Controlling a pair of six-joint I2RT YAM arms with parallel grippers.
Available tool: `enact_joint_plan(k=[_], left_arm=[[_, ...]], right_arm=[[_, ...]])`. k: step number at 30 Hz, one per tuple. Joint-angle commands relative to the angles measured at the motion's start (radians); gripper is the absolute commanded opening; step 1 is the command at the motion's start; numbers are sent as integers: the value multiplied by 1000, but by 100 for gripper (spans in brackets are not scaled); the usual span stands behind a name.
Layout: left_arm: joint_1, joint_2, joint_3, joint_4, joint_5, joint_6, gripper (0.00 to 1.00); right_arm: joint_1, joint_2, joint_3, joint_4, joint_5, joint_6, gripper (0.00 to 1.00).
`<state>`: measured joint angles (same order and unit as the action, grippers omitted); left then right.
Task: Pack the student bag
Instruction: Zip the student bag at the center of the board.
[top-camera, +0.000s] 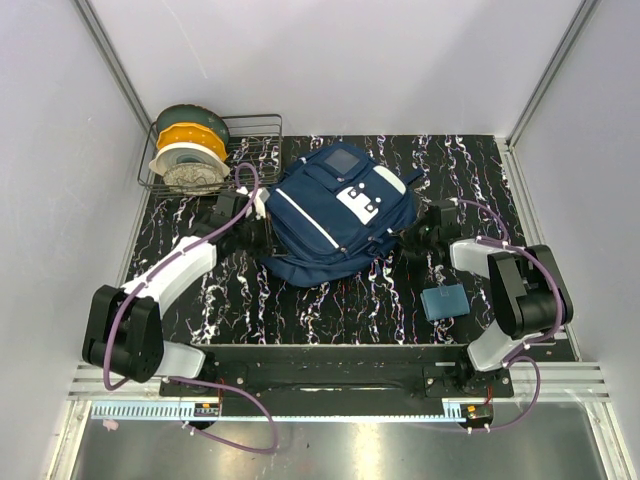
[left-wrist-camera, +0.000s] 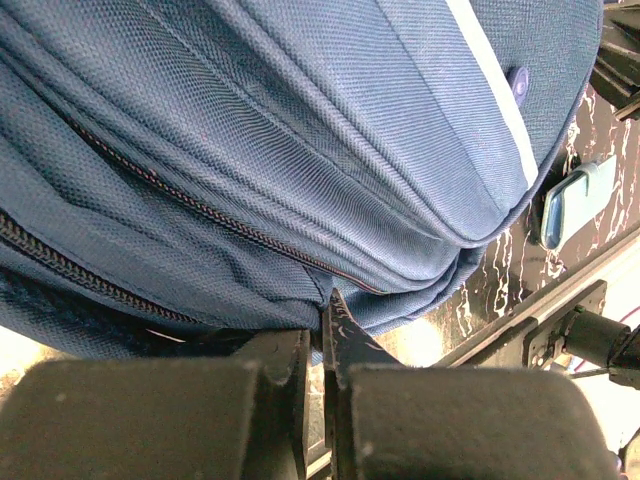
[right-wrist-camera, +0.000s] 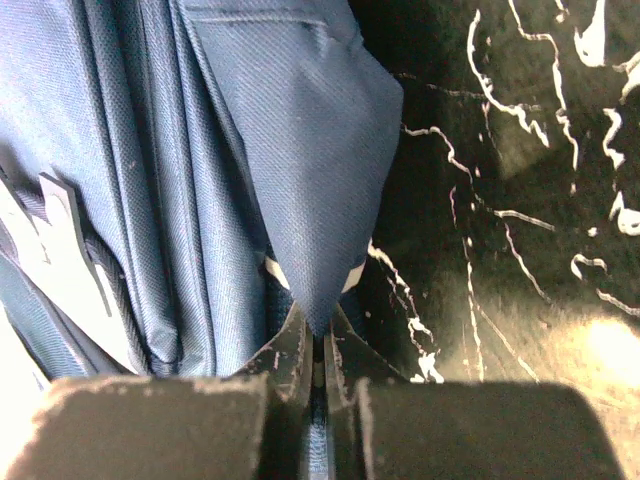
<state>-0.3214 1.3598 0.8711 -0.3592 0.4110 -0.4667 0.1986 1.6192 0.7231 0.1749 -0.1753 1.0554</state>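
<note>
Nearest, on the right side: one small teal-blue rectangular pouch (top-camera: 444, 301), flat on the black, white-veined table top (top-camera: 330, 310), alone and a little apart from the bag's near corner.

Next, in the middle of the table: one large navy blue fabric student bag (top-camera: 330, 215), slumped and lying front-up. White stripes and white patches on the front, plus a single grey square patch at the end toward the far wall.

Two grippers on that one bag, one at each side. Left gripper (left-wrist-camera: 328, 340) at the bag's left edge, seen from its wrist camera: closed down to a hairline slit, tips pressed onto the bag's lower seam, just below two zip lines running across the cloth. Right gripper (right-wrist-camera: 318, 345) at the bag's right edge: likewise closed almost completely, pinching one pointed fold of navy cloth between the fingertips, with dark table top just beside it.

Farthest, in the far left corner: one dark wire basket (top-camera: 260, 130), just beyond the left gripper. Inside, four round dishes standing on edge side by side, coloured dark green, yellow-orange, white and speckled cream from far to near.
</note>
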Motion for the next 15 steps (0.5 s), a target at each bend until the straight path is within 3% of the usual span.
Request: enact_joint_plan(k=[1, 9, 15], left_arm=[[5, 9, 74, 22, 60, 33, 0], [-21, 54, 115, 31, 58, 40, 0], [-70, 150, 227, 20, 29, 46, 0]], right_arm=[[-21, 34, -16, 89, -62, 0, 0], [-22, -233, -206, 72, 5, -54, 0], [-22, -323, -278, 21, -30, -147, 0]])
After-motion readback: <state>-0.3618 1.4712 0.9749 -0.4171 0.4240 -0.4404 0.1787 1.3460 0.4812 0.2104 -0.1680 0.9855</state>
